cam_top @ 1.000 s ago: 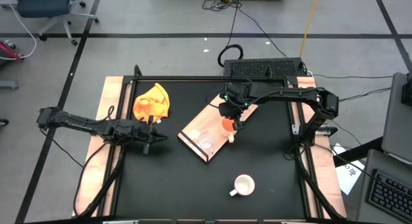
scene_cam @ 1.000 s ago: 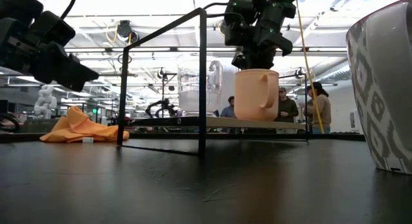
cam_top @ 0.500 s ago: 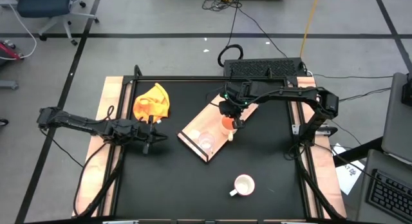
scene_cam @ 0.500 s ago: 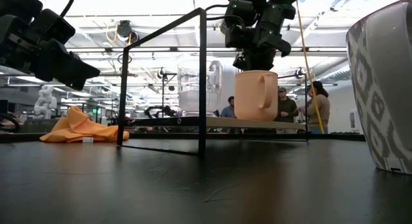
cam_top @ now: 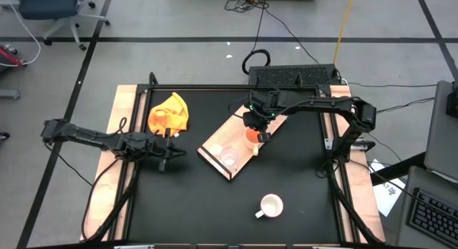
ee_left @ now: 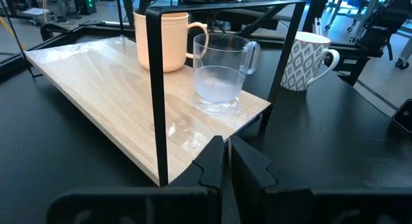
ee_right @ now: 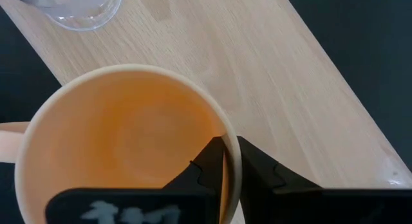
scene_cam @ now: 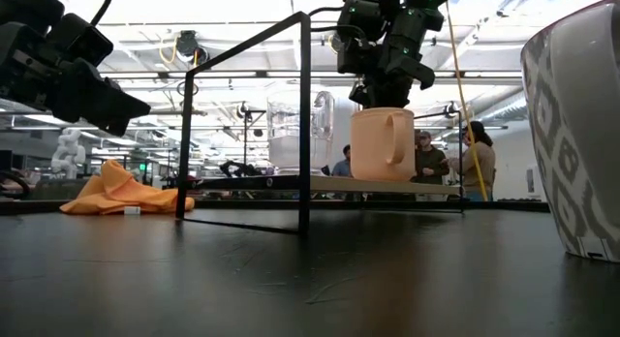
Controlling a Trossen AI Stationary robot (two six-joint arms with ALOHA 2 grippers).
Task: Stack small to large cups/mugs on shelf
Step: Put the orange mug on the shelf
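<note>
No readable brand or label text anywhere.

Near edge, about 6 o'clock on the table (cam_top: 300, 177): white mug (cam_top: 270, 205), grey diamond pattern on its side in the low view, handle toward 7 o'clock, standing alone on the black top, well apart from the shelf.

Centre: shelf (cam_top: 215, 145), light wood board on a thin black frame, raised off the table, running diagonally from 7 to 1 o'clock. Clear glass cup (cam_top: 229, 158) with handle stands upright near the 7 o'clock end. Yellow-orange mug (scene_cam: 381, 143) stands upright on the board just beside it toward 1 o'clock; peach outside, orange inside, handle facing the near edge.

Right tool (ee_right: 224, 161) sits directly above that mug, fingers clenched on its rim, one inside the wall, one outside.

Left tool (cam_top: 169, 150) at 9 o'clock, low over the table, fingers pressed together on nothing, aimed at the shelf.

Far side, 11 o'clock: crumpled yellow cloth (cam_top: 169, 112) on the table.
</note>
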